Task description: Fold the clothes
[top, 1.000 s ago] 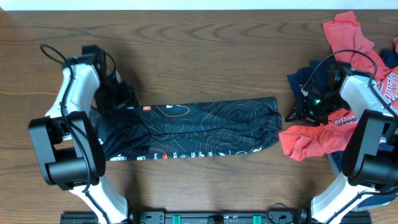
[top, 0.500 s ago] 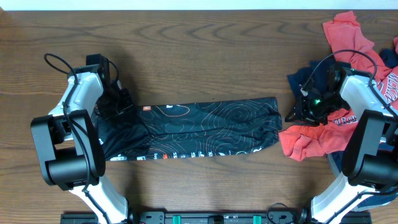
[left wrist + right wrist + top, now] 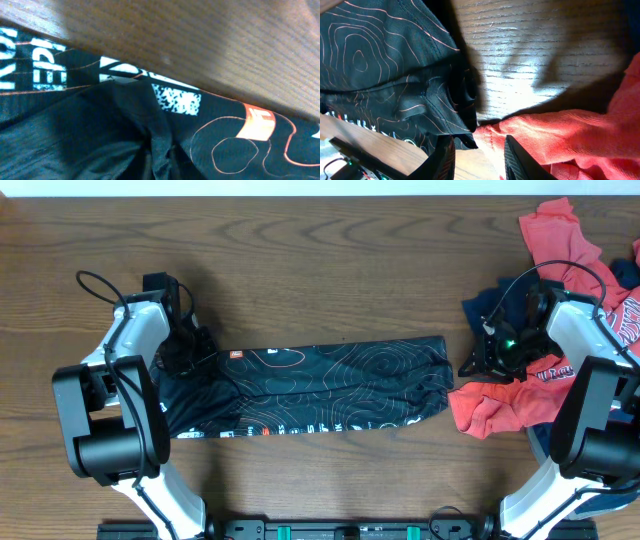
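The black jersey [image 3: 330,385] lies as a long band, with bare counter [image 3: 320,260] beyond its upper edge. The right jaws stand apart, gripping nothing, at the red T-shirt [image 3: 570,135] edge. The left jaws are closing on the black jersey.

A dark brown wooden tabletop [image 3: 330,270] with fine, straight grain fills the overhead view. A pale white strip [image 3: 300,187] runs along its far edge. In the left wrist view the tabletop [image 3: 225,40] is blurred, its fine grain running slantwise. In the right wrist view a bare patch [image 3: 535,45] shines under bright light, crossed by shadows
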You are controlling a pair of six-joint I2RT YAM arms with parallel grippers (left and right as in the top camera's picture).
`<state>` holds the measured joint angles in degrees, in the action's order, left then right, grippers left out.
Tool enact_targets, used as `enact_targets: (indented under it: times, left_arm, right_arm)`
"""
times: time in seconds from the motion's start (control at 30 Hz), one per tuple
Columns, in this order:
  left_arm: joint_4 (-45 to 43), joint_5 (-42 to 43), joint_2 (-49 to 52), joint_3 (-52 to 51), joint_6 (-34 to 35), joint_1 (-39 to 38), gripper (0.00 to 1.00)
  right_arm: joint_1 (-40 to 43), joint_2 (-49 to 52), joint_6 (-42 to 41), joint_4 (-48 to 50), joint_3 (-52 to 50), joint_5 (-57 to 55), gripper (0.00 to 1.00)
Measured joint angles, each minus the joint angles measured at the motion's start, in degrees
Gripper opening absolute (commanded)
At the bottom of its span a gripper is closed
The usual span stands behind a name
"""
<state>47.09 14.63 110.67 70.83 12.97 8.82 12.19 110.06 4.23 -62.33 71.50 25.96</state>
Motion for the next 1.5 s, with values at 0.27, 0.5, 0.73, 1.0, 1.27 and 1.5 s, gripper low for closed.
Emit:
enact_targets:
  times: [0.27,0.5,0.73,1.0,1.27,1.5]
  left_arm:
    - [8.13,1.03,-2.38,0.02,-0.33,0.0,0.08]
    - [10.88,5.79,-9.7,0.24,-1.55,-2.32,0.09]
    - [10.05,6.56,-9.73,0.02,-2.69,-9.51,0.32]
    - [10.91,5.99,-9.64,-1.51,-2.93,-13.14,0.57]
    - [11.34,5.99,-10.49,-1.49,-2.93,-10.21,0.61]
    - [13.07,4.26,-16.35,-1.49,-2.93,-5.88,0.67]
  right_arm:
    - [0.0,0.0,0.0,0.02,0.0,-0.46,0.31]
    - [0.0,0.0,0.0,0.17,0.0,-0.74,0.31]
    - [0.0,0.0,0.0,0.04,0.0,-1.11,0.31]
    - [0.0,0.0,0.87,-0.7,0.0,-1.53,0.42]
    - [0.0,0.0,7.19,-1.33,0.0,4.39,0.58]
    - [-0.22,0.0,14.05,-1.11,0.0,11.67,0.65]
